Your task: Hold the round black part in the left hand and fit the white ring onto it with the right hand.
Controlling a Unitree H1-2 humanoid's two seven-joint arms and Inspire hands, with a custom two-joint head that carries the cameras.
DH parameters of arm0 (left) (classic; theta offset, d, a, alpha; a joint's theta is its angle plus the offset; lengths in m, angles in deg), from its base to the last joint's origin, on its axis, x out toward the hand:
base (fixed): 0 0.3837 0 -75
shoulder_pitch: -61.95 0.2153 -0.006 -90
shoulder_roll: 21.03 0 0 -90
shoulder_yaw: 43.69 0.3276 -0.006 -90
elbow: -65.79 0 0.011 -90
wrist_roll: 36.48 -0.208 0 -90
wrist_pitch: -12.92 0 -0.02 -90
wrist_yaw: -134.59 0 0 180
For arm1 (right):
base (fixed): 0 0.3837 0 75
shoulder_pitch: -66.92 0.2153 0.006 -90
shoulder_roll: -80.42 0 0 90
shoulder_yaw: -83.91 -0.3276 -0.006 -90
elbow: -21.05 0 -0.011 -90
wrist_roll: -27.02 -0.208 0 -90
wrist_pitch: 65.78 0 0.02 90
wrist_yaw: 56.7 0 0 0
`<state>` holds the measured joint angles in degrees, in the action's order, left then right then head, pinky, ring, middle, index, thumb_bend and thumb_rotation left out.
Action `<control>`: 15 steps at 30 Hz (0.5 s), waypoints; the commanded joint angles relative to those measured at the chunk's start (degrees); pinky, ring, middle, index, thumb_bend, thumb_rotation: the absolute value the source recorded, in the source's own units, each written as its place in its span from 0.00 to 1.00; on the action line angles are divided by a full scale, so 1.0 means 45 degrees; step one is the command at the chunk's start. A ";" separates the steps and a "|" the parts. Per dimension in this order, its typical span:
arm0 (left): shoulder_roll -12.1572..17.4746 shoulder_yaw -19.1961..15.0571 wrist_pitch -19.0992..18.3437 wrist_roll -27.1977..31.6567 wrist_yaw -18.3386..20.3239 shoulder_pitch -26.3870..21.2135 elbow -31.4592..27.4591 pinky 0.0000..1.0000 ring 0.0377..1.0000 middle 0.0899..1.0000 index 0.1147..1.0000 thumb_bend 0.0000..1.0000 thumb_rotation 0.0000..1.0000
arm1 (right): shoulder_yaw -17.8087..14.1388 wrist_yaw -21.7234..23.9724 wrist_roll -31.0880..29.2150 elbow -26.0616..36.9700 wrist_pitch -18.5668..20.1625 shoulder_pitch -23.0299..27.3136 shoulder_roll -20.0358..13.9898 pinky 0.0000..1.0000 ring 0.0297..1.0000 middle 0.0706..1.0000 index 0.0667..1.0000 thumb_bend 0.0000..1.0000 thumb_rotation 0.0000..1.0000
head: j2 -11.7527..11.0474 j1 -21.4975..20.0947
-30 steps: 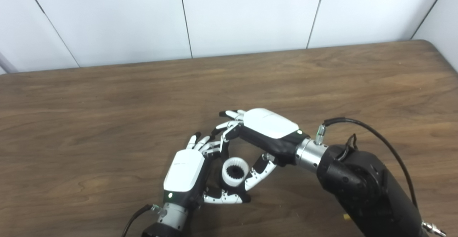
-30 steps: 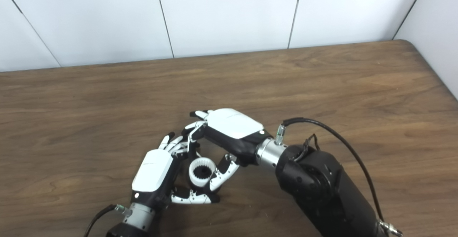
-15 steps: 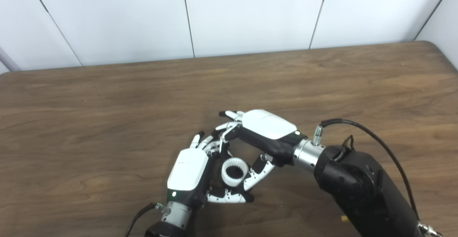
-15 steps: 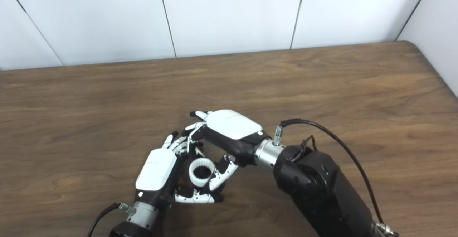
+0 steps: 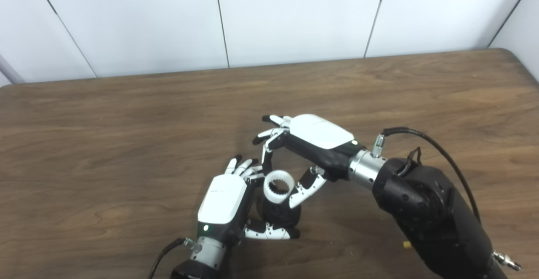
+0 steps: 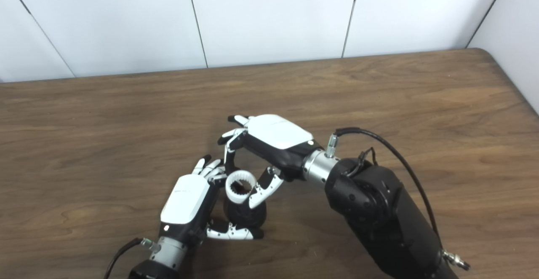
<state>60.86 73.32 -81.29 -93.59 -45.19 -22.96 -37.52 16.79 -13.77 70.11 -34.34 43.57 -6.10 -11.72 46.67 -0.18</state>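
The white ring (image 5: 278, 186) sits just above the round black part (image 5: 281, 214), its toothed opening facing up and tipped a little toward the camera, so its axis is near vertical and roughly in line with the part below it. Whether ring and part touch at this instant cannot be told from either view, since the ring's lower edge overlaps the part's dark top. The right hand (image 5: 312, 150) is grasping the ring, one of its fingers (image 5: 267, 161) coming down on the ring's far side and its thumb pressing the near right side. The left hand (image 5: 236, 201) is closed around the black part from the left, the thumb curled under the part's front edge, and the part appears to rest low, close to the counter (image 5: 126, 144). The right hand is therefore the one above the black part and the nearer to the seating move, which, as I judge it, calls for a straight push down along that axis. Count: one white ring, one black part, two hands
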 commanded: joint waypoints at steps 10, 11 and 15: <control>-0.0006 0.0059 -0.0158 -0.0226 0.0430 0.0006 -0.0209 1.00 0.90 0.78 0.42 0.52 0.06 | -0.0062 0.0112 -0.0066 0.0250 -0.0240 0.0358 -0.0114 1.00 1.00 0.82 0.44 0.53 0.14 | 0.0077 -0.0021; -0.0008 0.0062 -0.0161 -0.0226 0.0433 0.0007 -0.0220 1.00 0.90 0.78 0.42 0.52 0.06 | -0.0053 0.0131 -0.0051 0.0249 -0.0230 0.0348 -0.0116 1.00 1.00 0.82 0.44 0.53 0.14 | 0.0077 -0.0021; -0.0023 0.0052 -0.0118 -0.0197 0.0329 -0.0024 -0.0120 1.00 0.90 0.78 0.42 0.52 0.06 | 0.0032 0.0050 0.0019 0.0098 -0.0358 0.0210 -0.0124 1.00 0.99 0.81 0.44 0.53 0.14 | 0.0048 -0.0009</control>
<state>60.78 73.27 -81.63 -93.54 -44.66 -22.96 -37.81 17.04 -12.95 70.11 -34.40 43.56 -6.34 -12.02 46.85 -0.18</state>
